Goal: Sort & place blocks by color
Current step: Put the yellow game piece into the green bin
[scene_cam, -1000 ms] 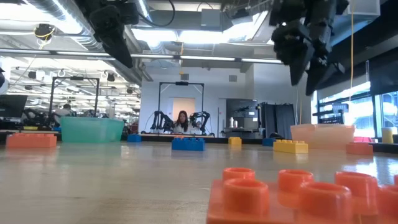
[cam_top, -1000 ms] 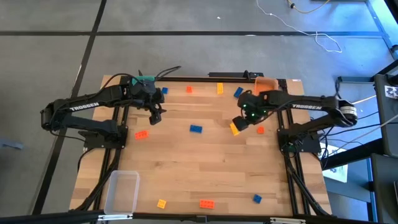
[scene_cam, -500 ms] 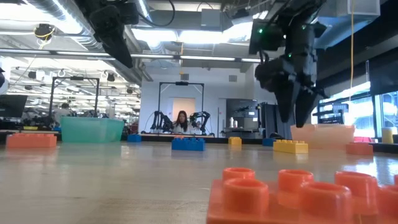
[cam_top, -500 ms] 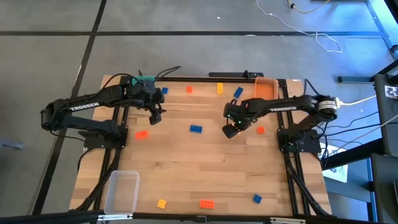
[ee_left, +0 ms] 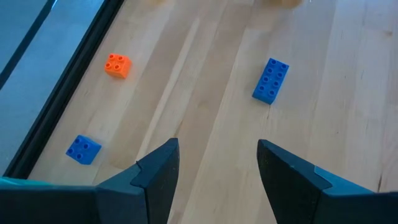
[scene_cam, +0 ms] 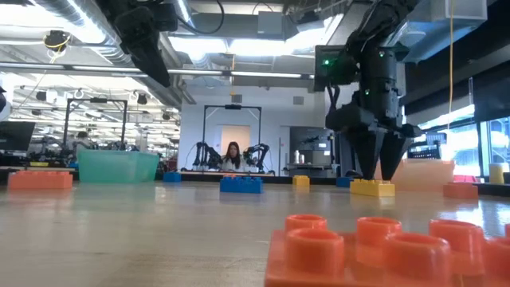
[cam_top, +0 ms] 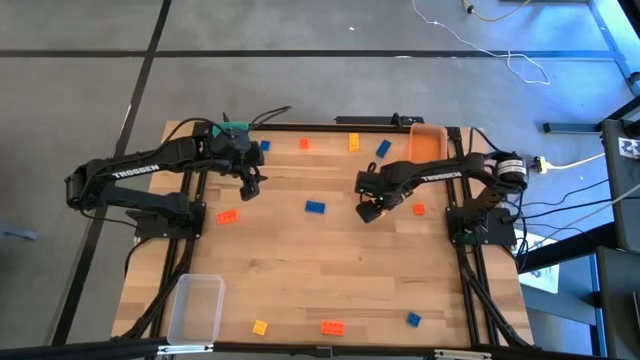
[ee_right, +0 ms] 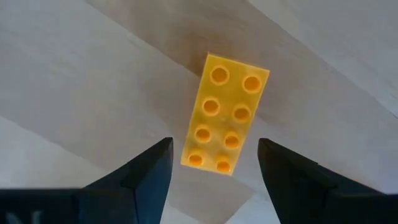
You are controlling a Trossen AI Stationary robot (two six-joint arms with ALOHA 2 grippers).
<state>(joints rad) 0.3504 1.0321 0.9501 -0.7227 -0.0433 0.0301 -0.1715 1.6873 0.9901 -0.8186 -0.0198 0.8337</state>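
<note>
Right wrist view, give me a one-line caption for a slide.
Open right gripper poised directly over a yellow eight-stud brick lying flat on the wooden table.

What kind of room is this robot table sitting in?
Probably a robotics lab or workshop. Beyond the wooden table stands another pair of robot arms with a person seated behind them, under exposed ceiling ducts, and loose cables trail over the grey floor.
</note>
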